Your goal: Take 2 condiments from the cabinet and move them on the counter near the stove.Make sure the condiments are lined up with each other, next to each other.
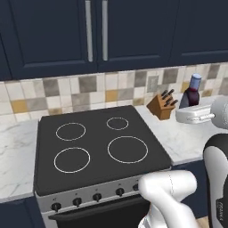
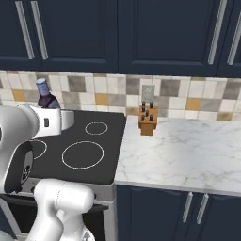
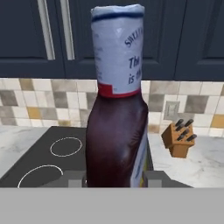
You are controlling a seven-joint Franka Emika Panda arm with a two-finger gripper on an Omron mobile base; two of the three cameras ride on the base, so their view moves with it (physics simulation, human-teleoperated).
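Tool (image 3: 114, 179) grips the upright maroon bottle (image 3: 116, 131) above the counter's (image 2: 188, 150) stove-side edge, near the knife block (image 3: 179, 139).

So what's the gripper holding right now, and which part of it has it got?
The gripper holds the dark maroon condiment bottle upright, its fingertips clamped on opposite sides of the lower body, near the base, well below the pale label and cap.

White marble counter (image 2: 188, 146), wooden knife block (image 2: 147, 120) upright near the backsplash, black stove (image 1: 95, 147) set alongside, seemingly flush.
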